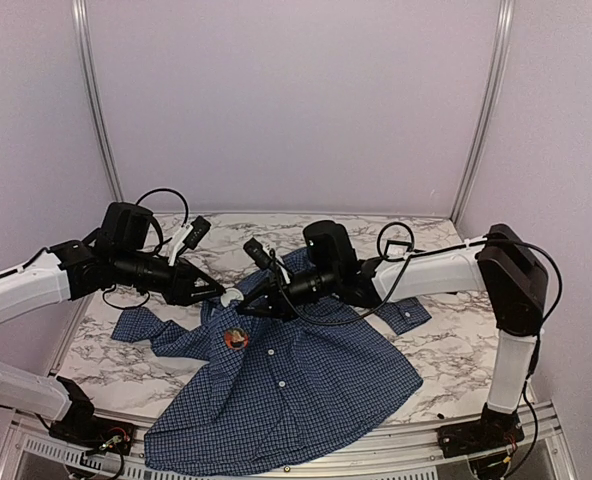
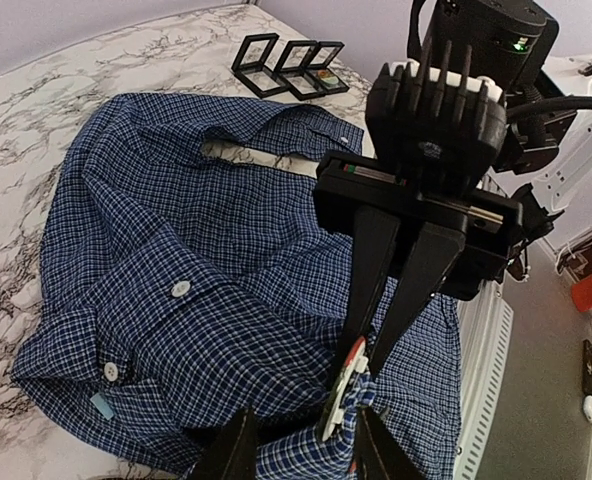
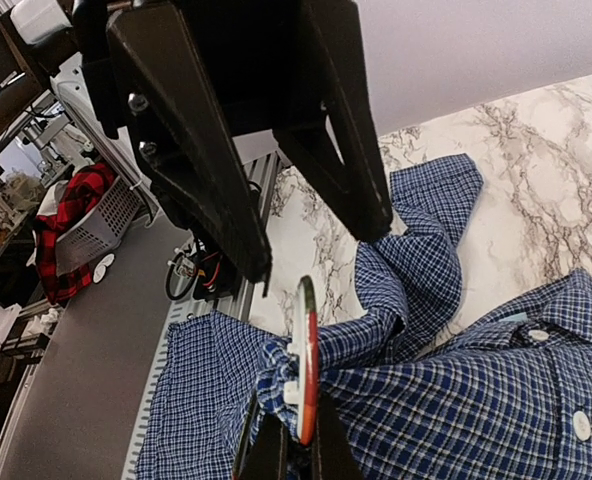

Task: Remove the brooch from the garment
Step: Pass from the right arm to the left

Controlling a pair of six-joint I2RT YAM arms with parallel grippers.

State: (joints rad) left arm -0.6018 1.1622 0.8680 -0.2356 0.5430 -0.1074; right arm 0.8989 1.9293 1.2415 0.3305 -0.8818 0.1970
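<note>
Fingers [image 2: 371, 270] of the right gripper [image 2: 364, 362] are pinched tight on the brooch [image 3: 306, 350], which stands on edge on a raised fold of the shirt [image 1: 306, 390] spread over the marble table [image 1: 456, 350]. Both wrist views show the brooch only edge-on. The left gripper [image 3: 321, 256] has its fingers partly apart, flanking that fold; whether they touch the cloth is unclear.

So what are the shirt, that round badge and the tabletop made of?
The shirt looks like matte woven cotton: fine check, soft folds. The brooch is a thin rigid disc, plastic or metal: it stands stiff on edge. The table looks like smooth marble, perhaps laminate: grey veins on white.
</note>
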